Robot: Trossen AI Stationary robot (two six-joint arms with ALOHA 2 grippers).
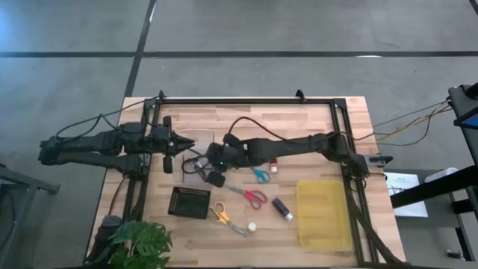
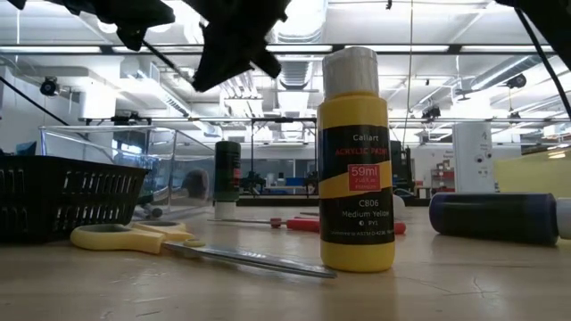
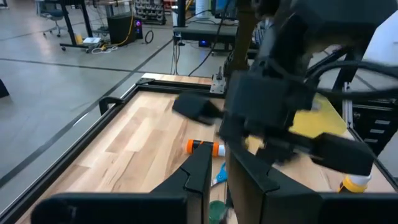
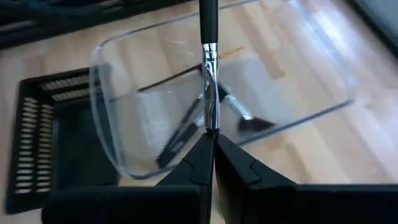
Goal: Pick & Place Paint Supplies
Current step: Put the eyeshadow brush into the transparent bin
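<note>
My right gripper [image 4: 210, 146] is shut on a thin brush [image 4: 209, 74] above a clear tray [image 4: 186, 93] in which other brushes [image 4: 186, 124] lie; in the high view it is at mid-table [image 1: 213, 161]. My left gripper [image 3: 217, 168] hovers at the tray's left side [image 1: 179, 142], fingers a narrow gap apart; a green pot [image 3: 217, 211] shows below that gap. On the table lie yellow scissors [image 1: 219, 214], red scissors [image 1: 254, 196], blue scissors [image 1: 261, 175] and a dark tube [image 1: 281, 208]. A yellow paint bottle [image 2: 357, 160] stands upright. My right gripper pinches the brush between its two fingers at the lower end of the silver ferrule [image 4: 211, 121]. The black handle [image 4: 208, 18] runs straight on past the fingertips. The brush is lifted clear above the clear tray. The end behind the fingers is hidden.
A black slatted tray [image 1: 189, 202] lies near the table's front left, and a yellow bin [image 1: 323, 214] at the front right. A small red pot [image 1: 274, 167] sits beside the blue scissors. A plant [image 1: 142, 243] stands at the near left corner. A black frame [image 1: 246, 99] borders the table.
</note>
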